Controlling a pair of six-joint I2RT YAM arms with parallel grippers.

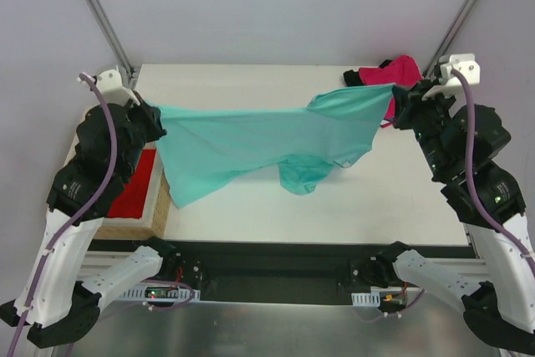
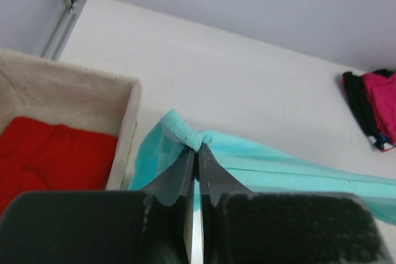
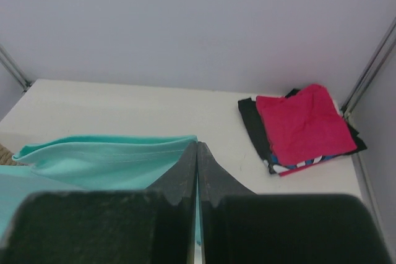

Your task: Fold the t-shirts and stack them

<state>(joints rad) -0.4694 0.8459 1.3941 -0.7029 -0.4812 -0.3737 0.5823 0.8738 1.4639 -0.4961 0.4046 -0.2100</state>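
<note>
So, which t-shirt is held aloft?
The teal-green t-shirt, stretched between left tool and right tool; red t-shirt lies in the basket, others form a stack.

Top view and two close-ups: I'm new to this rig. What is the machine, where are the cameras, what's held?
Two robot arms stand at the near edge of the table, each ending in a two-finger gripper. The wide picture comes from a fixed camera above and behind them; the close-ups come from a camera on each wrist. The left gripper and right gripper are both shut on the teal t-shirt, holding it stretched over the table. A magenta t-shirt tops a folded stack at the far right. A red t-shirt lies in the basket on the left.
</note>
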